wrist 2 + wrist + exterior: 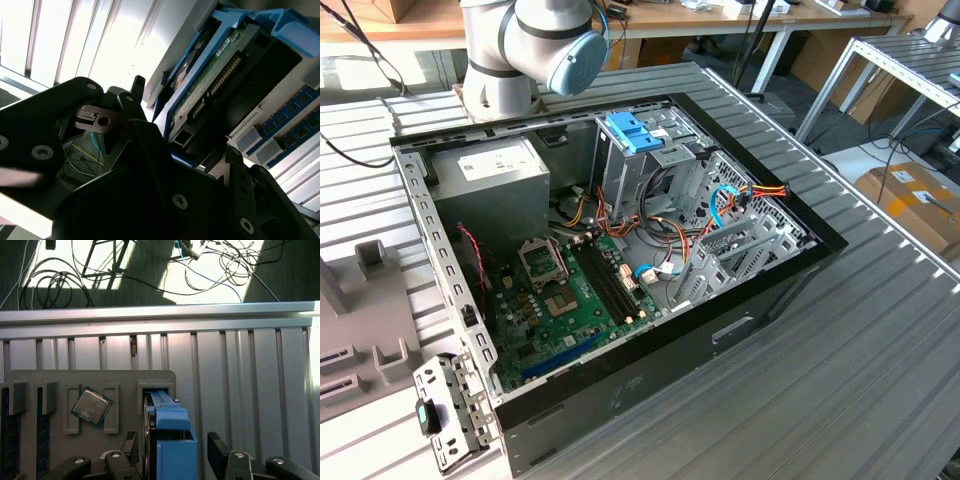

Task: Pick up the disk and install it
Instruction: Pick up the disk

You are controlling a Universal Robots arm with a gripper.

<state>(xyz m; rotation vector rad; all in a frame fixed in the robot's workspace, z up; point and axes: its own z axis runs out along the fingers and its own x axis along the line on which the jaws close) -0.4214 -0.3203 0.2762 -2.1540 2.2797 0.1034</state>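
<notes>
– Disk, the flat grey metal hard drive in blue plastic side rails (167, 412): where does it sit?

– On edge in a slot of the grey plastic fixture plate (125, 377), in the first wrist view. The black two-fingered claw (172, 442) straddles it with its fingers (216, 447) apart and a gap showing on one side. It grips nothing.

– What might go wrong?

– I'd guess an off-centre squeeze tilts it in the slot, so it jams on lifting. Smooth rails may also slip. The square silver processor chip (91, 406) lies near.

– Surface, room?

– Ribbed aluminium table (880, 340), with an open black computer case (620, 390) on it. Beyond are a wooden workbench (720, 18), a brown cardboard box (920, 205) and loose black cables (50, 285) on a sunlit floor.
</notes>
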